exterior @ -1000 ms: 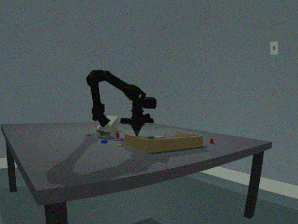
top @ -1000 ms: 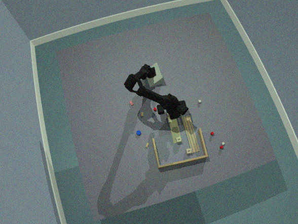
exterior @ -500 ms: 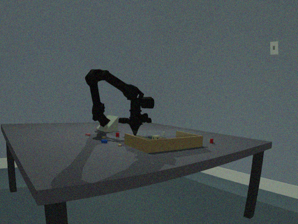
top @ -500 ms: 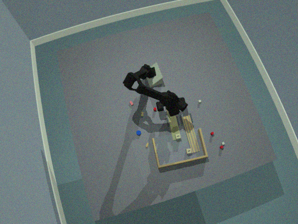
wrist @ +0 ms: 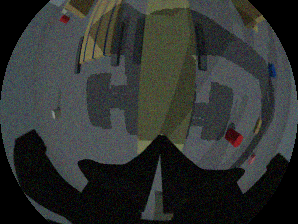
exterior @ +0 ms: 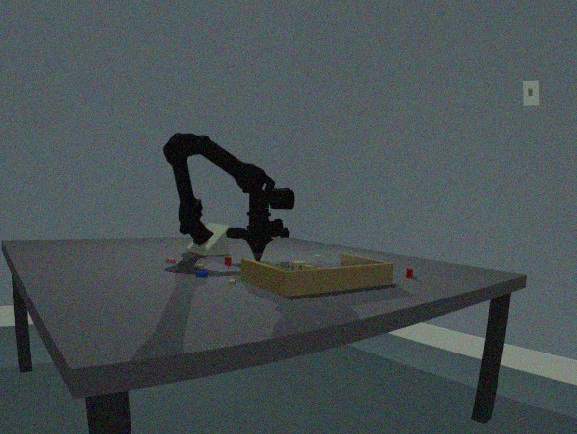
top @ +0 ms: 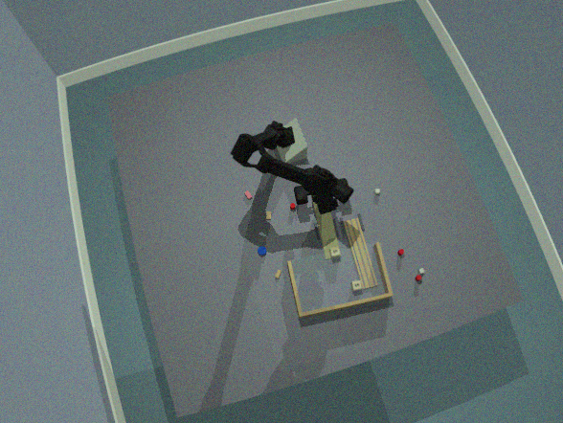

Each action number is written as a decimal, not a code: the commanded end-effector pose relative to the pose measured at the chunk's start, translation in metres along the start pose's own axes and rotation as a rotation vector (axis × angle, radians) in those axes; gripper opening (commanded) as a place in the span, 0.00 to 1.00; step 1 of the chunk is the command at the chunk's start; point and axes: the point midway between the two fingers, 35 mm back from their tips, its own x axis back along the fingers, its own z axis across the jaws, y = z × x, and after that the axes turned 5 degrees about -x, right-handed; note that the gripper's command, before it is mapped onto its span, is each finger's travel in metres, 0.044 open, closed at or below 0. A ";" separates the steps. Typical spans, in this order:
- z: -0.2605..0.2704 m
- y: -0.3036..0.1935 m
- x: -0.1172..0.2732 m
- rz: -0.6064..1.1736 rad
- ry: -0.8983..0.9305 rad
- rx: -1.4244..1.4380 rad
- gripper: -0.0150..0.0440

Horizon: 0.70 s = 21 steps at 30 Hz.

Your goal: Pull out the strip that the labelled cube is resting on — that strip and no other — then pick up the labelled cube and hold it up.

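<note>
Arm [exterior: 211, 162] arches from its base over the desk [exterior: 147, 314], gripper [exterior: 258, 255] pointing straight down, closed to a point, tip at the far-left corner of the tray [exterior: 314, 280]. Small red [exterior: 228, 260], blue [exterior: 201, 273] and tan [exterior: 232, 281] bits lie left of the tray; another red one [exterior: 409, 273] to the right. Wall plate [exterior: 530, 92] upper right.

cube labels [top: 335, 251]: too small to read. olive strip [top: 326, 230]: near end hidden under tool [top: 326, 207]. tray [exterior: 314, 280] contents: mostly hidden behind its front wall.
</note>
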 end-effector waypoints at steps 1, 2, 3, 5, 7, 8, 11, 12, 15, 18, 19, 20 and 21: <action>-0.003 -0.014 -0.005 0.028 -0.009 0.008 0.25; -0.003 -0.016 -0.005 0.028 -0.009 0.008 0.25; -0.003 -0.017 -0.005 0.028 -0.009 0.008 0.25; -0.003 -0.020 -0.005 0.029 -0.009 0.008 0.25; -0.004 -0.023 -0.005 0.029 -0.009 0.008 0.25; -0.004 -0.024 -0.005 0.029 -0.009 0.008 0.25; -0.004 -0.028 -0.005 0.029 -0.008 0.008 0.25; -0.004 -0.030 -0.005 0.029 -0.008 0.008 0.25; -0.005 -0.034 -0.005 0.029 -0.008 0.008 0.25; -0.005 -0.038 -0.005 0.029 -0.008 0.009 0.25; -0.005 -0.039 -0.005 0.029 -0.008 0.009 0.25; -0.006 -0.041 -0.005 0.029 -0.008 0.009 0.25; -0.006 -0.042 -0.005 0.029 -0.008 0.009 0.25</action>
